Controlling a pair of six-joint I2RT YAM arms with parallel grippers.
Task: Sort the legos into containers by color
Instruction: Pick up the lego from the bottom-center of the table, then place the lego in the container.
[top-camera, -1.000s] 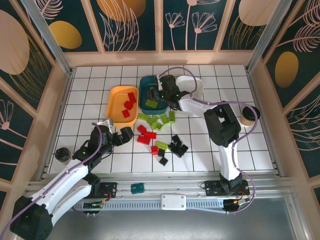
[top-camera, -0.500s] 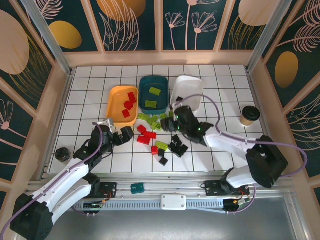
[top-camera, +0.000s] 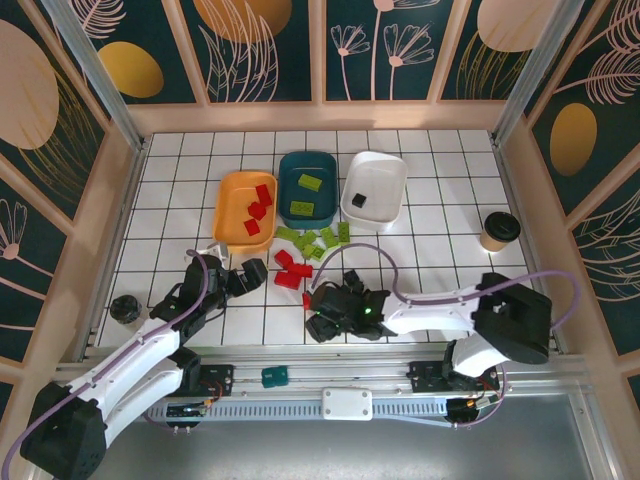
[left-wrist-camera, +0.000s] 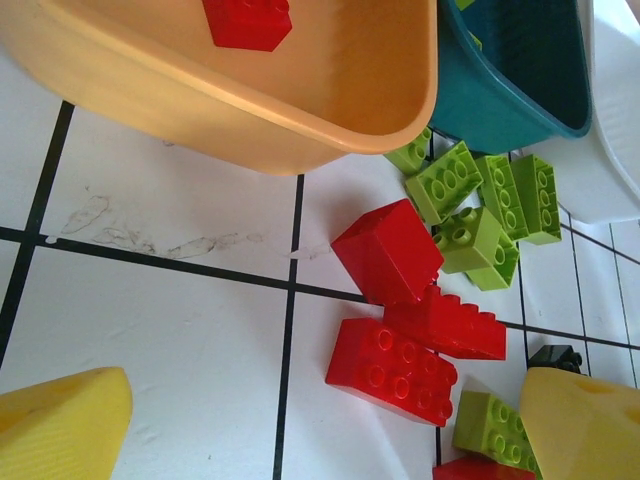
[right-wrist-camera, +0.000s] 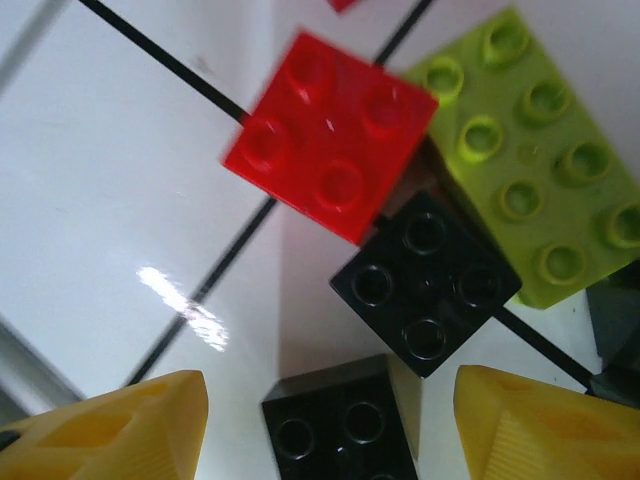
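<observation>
Since a second ago the right gripper (right-wrist-camera: 328, 385) has swung away from the teal tray (top-camera: 285, 190) at upper middle of the overhead view and dropped low over the loose heap at lower middle. Its fingers stand partly apart on either side of a black brick (right-wrist-camera: 340, 425) and touch neither flank, so nothing is held. The left gripper (left-wrist-camera: 325, 400) has not shifted. It hangs spread wide and empty at lower left of the overhead view, facing a clump of red bricks (left-wrist-camera: 390, 370).

I read this as one drop-off finished and a black piece lined up as the next pick, which would go to the white tray (top-camera: 392, 180) at upper right of centre.

There are three trays.
- **Orange tray** (top-camera: 228, 200): three red pieces that I can make out.
- **Teal tray:** two lime bricks (top-camera: 309, 181).
- **White tray:** one black piece (top-camera: 360, 201).

Loose on the table (top-camera: 180, 200):
- **Red:** about four.
- **Lime:** six or seven, in a band just below the trays.
- **Black:** the total cannot be told, since the arm covers most of them. The right wrist view shows two plainly, beside one red square and one long lime piece.
</observation>
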